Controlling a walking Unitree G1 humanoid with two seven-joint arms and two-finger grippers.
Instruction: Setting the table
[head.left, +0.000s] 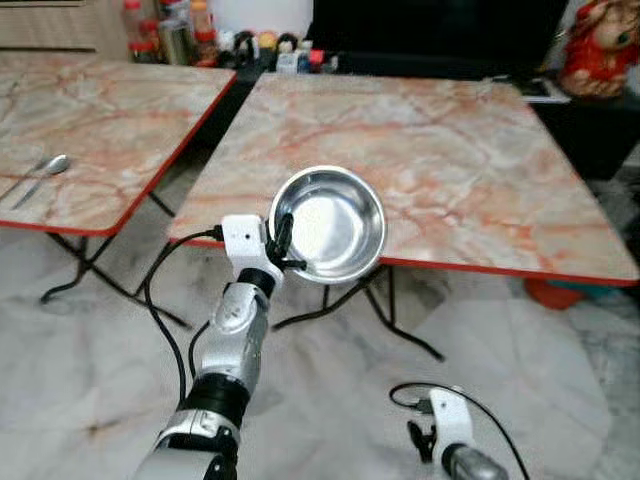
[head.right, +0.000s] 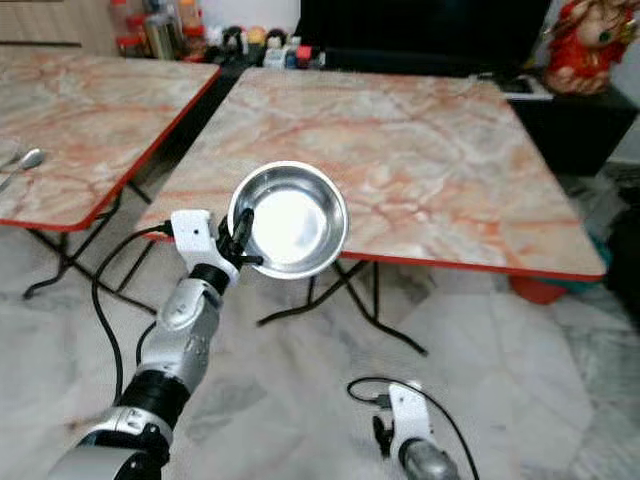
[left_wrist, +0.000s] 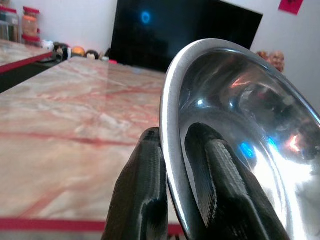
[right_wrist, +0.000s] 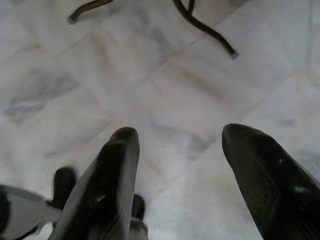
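A shiny steel bowl (head.left: 332, 222) hangs at the near edge of the marble table (head.left: 430, 150), tilted with its hollow toward me. My left gripper (head.left: 281, 243) is shut on the bowl's left rim. In the left wrist view the two black fingers (left_wrist: 145, 200) pinch the rim of the bowl (left_wrist: 240, 130), one inside and one outside. My right gripper (right_wrist: 177, 175) hangs low over the floor, open, with nothing between its fingers. The right arm (head.left: 455, 440) shows at the bottom of the head view.
A second marble table (head.left: 90, 120) stands to the left with a spoon (head.left: 40, 175) on it. Jars and small items (head.left: 200, 40) line the back by a dark screen (head.left: 430, 30). A red figure (head.left: 600, 45) stands at back right. Folding table legs (head.left: 400, 320) cross the marble floor.
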